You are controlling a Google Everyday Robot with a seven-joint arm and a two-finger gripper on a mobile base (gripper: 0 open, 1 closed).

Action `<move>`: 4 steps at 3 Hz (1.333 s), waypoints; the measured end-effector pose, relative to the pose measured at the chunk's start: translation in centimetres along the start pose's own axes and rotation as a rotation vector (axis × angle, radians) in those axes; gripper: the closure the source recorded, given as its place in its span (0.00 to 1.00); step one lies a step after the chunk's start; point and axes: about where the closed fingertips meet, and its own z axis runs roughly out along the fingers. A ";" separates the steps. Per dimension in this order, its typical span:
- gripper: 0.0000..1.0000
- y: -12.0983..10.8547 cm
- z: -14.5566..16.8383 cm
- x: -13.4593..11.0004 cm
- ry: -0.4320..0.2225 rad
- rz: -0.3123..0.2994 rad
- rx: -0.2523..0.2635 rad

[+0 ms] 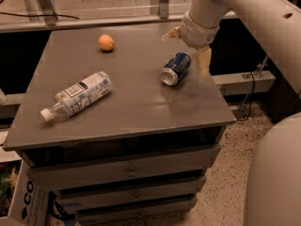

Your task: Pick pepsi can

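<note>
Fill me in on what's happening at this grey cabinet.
A white robot arm reaches in from the upper right to pick the dark-blue aluminium pepsi can, which lies on its side near the right edge of the grey drawer cabinet. The gripper hovers just behind and above the can, its tan fingers spread open on either side and not yet gripping it. A clear plastic bottle with a white cap lies on its side at the left, and a small round orange fruit sits toward the back.

The gray table [131, 112] carries three things: a can [176, 68] lying just beside my wide-spread gripper [187, 48], a bottle [77, 97] on its side well left, and an orange [106, 42].
</note>
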 end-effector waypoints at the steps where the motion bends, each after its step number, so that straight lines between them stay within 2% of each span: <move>1: 0.00 -0.9 1.9 0.1 0.011 -0.038 -0.034; 2: 0.18 -1.7 3.6 0.2 0.016 -0.045 -0.064; 4: 0.65 -2.4 3.6 0.4 0.026 -0.045 -0.058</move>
